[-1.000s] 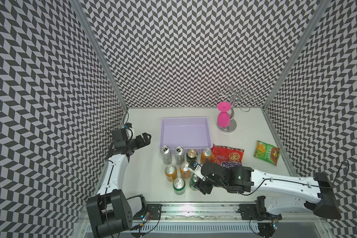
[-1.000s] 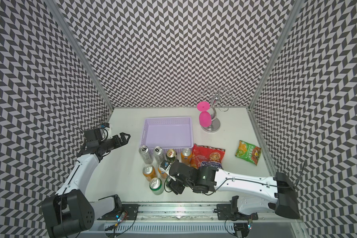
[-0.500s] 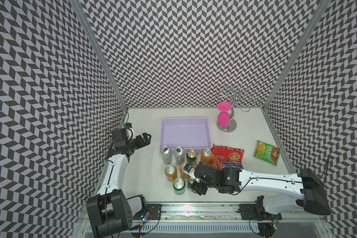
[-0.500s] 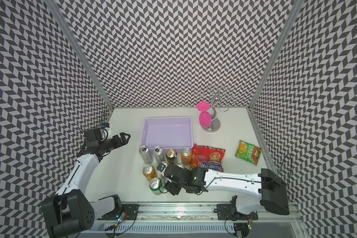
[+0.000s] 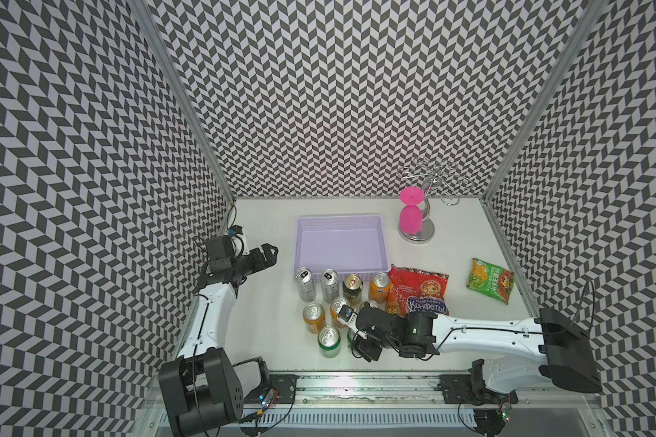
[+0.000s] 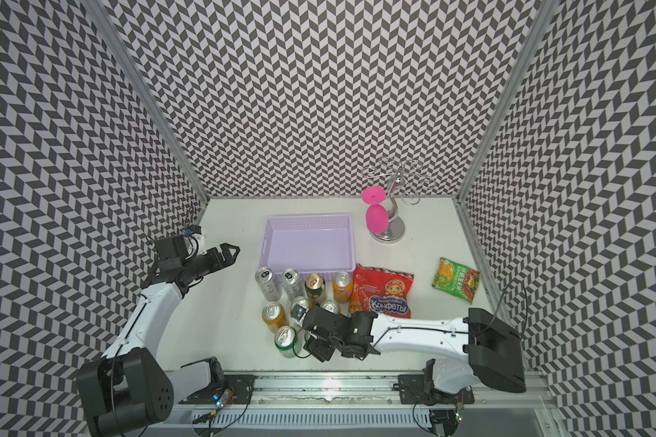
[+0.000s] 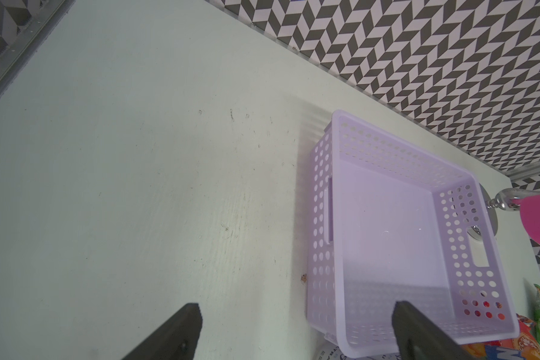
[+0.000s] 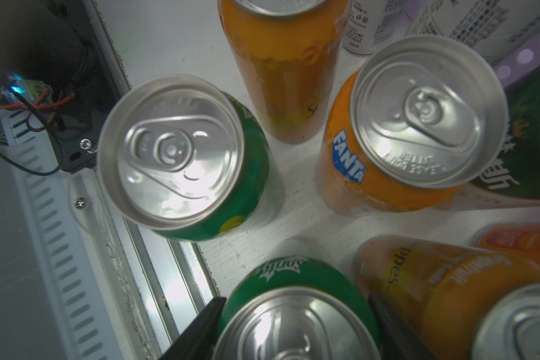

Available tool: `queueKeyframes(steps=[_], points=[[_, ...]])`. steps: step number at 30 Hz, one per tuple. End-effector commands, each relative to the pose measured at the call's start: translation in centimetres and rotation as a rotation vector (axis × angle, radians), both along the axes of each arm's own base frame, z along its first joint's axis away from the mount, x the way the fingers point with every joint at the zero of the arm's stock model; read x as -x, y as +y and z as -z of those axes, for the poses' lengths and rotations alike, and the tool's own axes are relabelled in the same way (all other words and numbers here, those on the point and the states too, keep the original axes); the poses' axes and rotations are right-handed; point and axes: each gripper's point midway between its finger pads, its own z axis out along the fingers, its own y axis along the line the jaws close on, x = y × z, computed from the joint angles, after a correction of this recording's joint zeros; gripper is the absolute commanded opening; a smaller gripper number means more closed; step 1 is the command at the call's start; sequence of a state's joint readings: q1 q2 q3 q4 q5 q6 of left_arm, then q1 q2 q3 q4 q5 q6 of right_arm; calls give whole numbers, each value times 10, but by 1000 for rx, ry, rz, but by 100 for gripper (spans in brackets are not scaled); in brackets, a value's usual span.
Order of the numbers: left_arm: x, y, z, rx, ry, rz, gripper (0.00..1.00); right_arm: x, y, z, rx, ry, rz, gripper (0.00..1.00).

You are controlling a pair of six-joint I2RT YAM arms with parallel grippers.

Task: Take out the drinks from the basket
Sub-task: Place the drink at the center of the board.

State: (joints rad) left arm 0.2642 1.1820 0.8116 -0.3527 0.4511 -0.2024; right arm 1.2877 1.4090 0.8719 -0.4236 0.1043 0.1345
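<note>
The pale-lilac basket (image 5: 339, 219) (image 6: 307, 218) (image 7: 321, 218) holds nothing. Several drinks stand on the table in front of it: two slim silver cans (image 5: 304, 283), a dark can (image 5: 352, 287), orange cans (image 5: 313, 317) and a green can (image 5: 329, 340) (image 8: 181, 149). My right gripper (image 5: 358, 338) (image 6: 311, 338) (image 8: 295, 311) is shut on a second green can (image 8: 293, 274) near the table's front edge, beside the first one; its foot is hidden. My left gripper (image 5: 269, 254) (image 6: 231, 252) (image 7: 296, 311) hangs open left of the basket, holding nothing.
A red snack bag (image 5: 419, 293) lies right of the cans, a green snack bag (image 5: 489, 280) further right. A pink glass (image 5: 409, 221) hangs on a chrome stand (image 5: 417, 236) behind the basket's right corner. The metal front rail (image 5: 338, 382) runs close to the held can.
The right arm has stretched lower and its gripper, with the green can, has shifted slightly left toward the other green can. The left arm has not moved.
</note>
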Motion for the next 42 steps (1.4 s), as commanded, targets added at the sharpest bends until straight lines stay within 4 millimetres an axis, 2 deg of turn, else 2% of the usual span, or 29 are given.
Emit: queueKeyframes(steps=[1, 8, 9, 12, 15, 19, 23, 26, 29, 32, 37, 42], points=[[-1, 1, 1, -1, -13, 10, 99, -6, 22, -22, -115, -47, -1, 66], [-1, 1, 0, -2, -17, 13, 99, -6, 23, -30, -120, -49, -4, 70], [-1, 1, 0, -1, -17, 13, 99, -8, 22, -33, -117, -63, -1, 81], [-1, -1, -1, 3, -23, 19, 99, -10, 24, -45, -126, -78, -11, 90], [-1, -2, -1, 9, -22, 22, 99, -13, 26, -65, -149, -107, -12, 94], [-1, -3, -3, 10, -31, 26, 99, -23, 26, -102, -206, -176, 15, 99], [-1, -2, -7, 8, -46, 26, 99, -31, 24, -140, -275, -237, 20, 100], [-1, -3, -9, 11, -54, 33, 99, -45, 16, -168, -332, -288, 47, 100], [-1, -4, -12, 12, -69, 37, 99, -69, 0, -195, -400, -345, 103, 100], [-1, -4, -17, 9, -84, 35, 99, -103, -30, -224, -475, -396, 194, 99], [-1, -4, -23, 7, -111, 33, 99, -159, -101, -264, -559, -527, 405, 100], [-2, -1, -33, -9, -141, 16, 99, -190, -163, -278, -567, -650, 586, 100]])
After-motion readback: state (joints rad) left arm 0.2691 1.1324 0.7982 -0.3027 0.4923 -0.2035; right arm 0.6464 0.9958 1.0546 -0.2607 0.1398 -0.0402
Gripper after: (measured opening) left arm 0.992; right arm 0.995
